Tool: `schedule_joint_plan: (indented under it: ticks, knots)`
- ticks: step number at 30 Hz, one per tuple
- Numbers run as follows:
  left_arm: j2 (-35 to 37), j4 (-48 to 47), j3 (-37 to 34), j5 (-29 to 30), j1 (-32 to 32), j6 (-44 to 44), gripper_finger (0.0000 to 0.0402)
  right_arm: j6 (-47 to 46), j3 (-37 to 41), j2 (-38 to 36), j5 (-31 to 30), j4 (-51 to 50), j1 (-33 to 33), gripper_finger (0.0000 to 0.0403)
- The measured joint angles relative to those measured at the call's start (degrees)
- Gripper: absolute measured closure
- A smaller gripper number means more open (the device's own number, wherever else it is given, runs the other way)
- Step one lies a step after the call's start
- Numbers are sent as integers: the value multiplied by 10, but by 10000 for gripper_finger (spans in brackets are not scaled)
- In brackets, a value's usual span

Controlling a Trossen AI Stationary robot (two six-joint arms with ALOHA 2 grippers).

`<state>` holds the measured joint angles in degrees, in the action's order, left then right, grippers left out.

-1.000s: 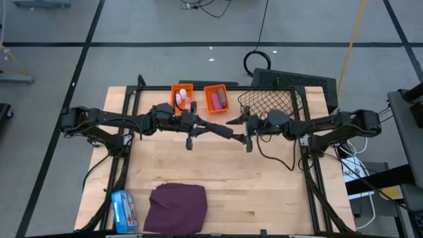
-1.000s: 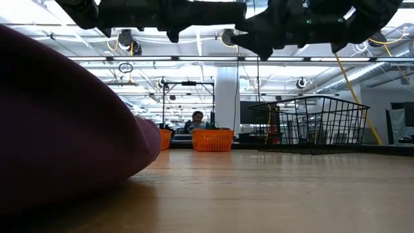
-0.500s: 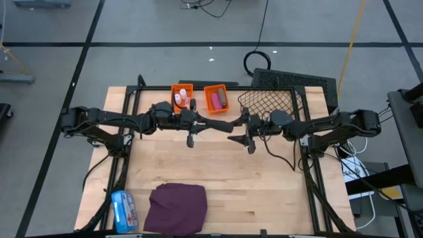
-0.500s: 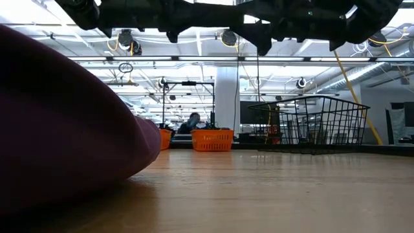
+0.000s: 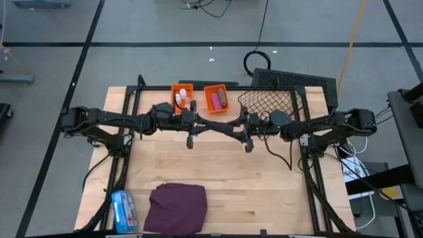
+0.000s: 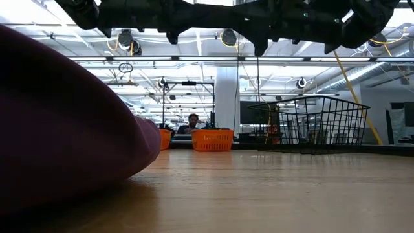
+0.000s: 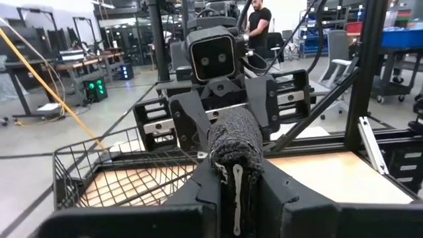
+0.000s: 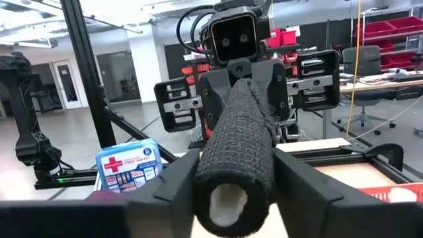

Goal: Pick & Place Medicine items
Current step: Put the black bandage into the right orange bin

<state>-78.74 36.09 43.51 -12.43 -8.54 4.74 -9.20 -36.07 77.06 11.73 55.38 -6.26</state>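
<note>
Here the black oblong (image 8: 239, 149) lies lengthwise between both hands.

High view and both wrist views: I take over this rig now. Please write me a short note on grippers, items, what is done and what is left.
Left gripper: shut on the black roll, above the table's middle.
Right gripper: facing it, fingers against the other end of the same roll; a hand-over, it seems.
White bottles: in the left orange bin.
Pink tube and grey-brown oblong: in the right orange bin.
Done: roll lifted.
Left: the left gripper lets go, the roll is placed, probably in the wire basket; then the binned items.
</note>
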Motion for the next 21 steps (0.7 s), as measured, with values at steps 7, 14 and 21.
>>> schedule_joint_plan:
  ticks: [7,14,21]
  knots:
    - [2,-16,-1,5,0,-57,289,36,0,-1,-1,-36,-1,359]
    - [58,-291,76,81,0,-67,209,75,-2,-8,-1,-98,-13,360]
    - [12,-638,295,115,-6,-79,169,109,-1,-15,6,-190,-32,360]
